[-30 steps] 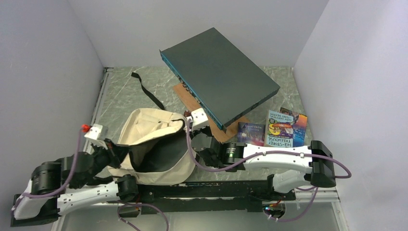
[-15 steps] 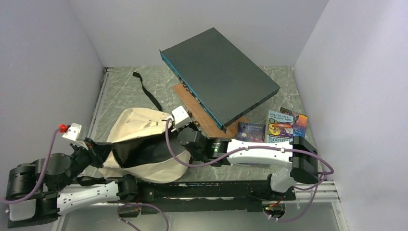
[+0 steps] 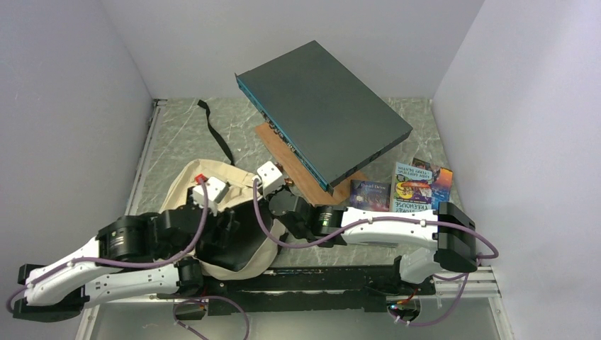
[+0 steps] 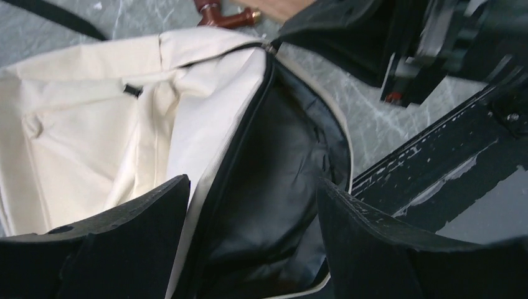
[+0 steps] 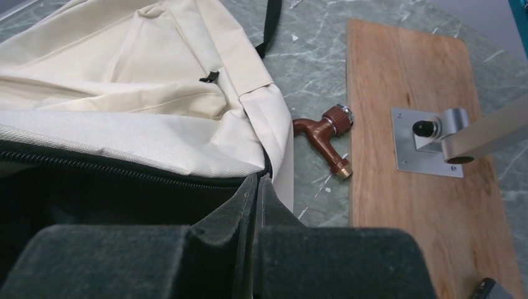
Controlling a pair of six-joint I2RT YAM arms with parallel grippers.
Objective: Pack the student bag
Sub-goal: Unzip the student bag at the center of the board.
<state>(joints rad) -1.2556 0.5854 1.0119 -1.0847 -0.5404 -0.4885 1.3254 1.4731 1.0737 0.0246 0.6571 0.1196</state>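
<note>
The student bag [image 3: 186, 180], cream canvas with a black lining, lies at the near left of the table with its main zip wide open. In the left wrist view my left gripper [image 4: 254, 184] hangs open over the bag's [image 4: 93, 112] dark mouth, nothing between its fingers. From above, the left gripper [image 3: 225, 230] sits over that opening. My right gripper [image 5: 258, 179] is shut on the bag's [image 5: 124, 93] rim, right at the end of the zip. In the top view the right gripper [image 3: 268, 205] is at the bag's right edge.
A big dark grey flat box [image 3: 322, 113] hangs tilted above a wooden board [image 5: 405, 156] carrying a metal bracket [image 5: 429, 140]. A brown tap-like piece [image 5: 324, 134] lies between bag and board. Books [image 3: 414, 188] lie at the right. A black strap [image 3: 216, 134] trails behind the bag.
My left gripper let go of the bag's left side, swung right over the open mouth and opened. The right gripper pulled the bag's rim leftward and stays shut.
</note>
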